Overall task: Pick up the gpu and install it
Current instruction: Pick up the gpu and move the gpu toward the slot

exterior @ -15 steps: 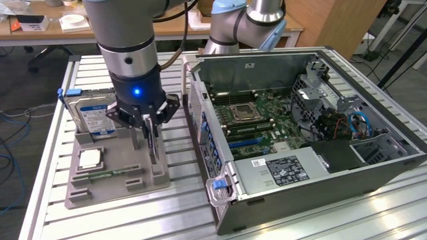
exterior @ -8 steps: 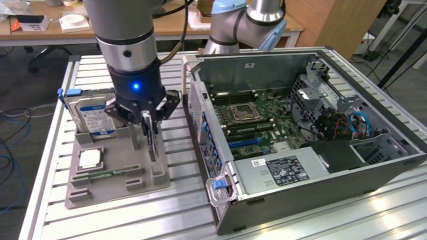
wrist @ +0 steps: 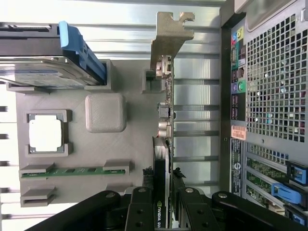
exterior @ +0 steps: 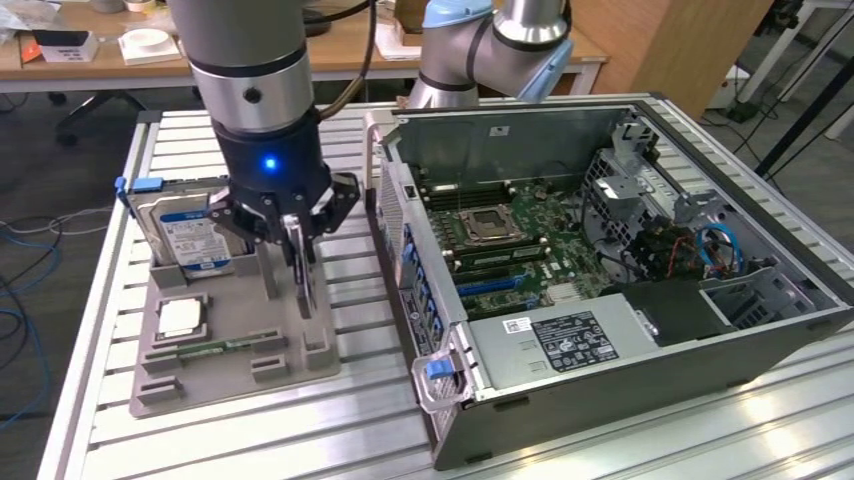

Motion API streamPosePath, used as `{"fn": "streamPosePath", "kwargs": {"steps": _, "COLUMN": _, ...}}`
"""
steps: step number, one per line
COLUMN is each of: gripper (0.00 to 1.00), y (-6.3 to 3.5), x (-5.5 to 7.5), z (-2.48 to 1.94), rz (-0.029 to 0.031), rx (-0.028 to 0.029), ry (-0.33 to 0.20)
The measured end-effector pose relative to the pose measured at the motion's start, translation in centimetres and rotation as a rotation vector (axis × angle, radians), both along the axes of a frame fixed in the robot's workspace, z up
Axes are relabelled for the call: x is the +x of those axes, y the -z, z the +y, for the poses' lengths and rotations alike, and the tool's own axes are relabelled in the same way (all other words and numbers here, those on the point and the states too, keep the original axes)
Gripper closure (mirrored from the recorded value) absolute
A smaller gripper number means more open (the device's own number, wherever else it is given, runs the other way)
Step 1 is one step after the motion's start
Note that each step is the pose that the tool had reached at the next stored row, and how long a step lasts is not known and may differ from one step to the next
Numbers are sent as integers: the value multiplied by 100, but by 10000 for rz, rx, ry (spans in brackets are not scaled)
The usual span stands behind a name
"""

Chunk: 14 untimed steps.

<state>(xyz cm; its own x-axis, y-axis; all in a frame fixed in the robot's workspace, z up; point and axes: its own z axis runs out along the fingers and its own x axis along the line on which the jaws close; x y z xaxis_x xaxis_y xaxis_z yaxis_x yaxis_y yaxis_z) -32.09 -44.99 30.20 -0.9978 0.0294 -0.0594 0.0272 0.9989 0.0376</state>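
The gpu hangs on edge over the side of the grey parts tray nearest the computer. In the wrist view the gpu runs edge-on, with its metal bracket at the far end. My gripper hangs straight down over the tray, and its black fingers press against both faces of the card, so my gripper is shut on it. The card's lower edge is clear of the tray; it has come off its slot.
On the tray are a hard drive with blue clips, a square processor and a green memory stick. The open computer case lies just to the exterior view's right, motherboard exposed, its perforated rear panel close by.
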Motion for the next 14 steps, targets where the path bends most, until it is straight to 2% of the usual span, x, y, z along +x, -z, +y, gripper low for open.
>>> {"fn": "streamPosePath", "kwargs": {"steps": 14, "gripper": 74, "y": -150, "x": 0, "z": 0, "rz": -1, "rx": 1, "ry": 1}}
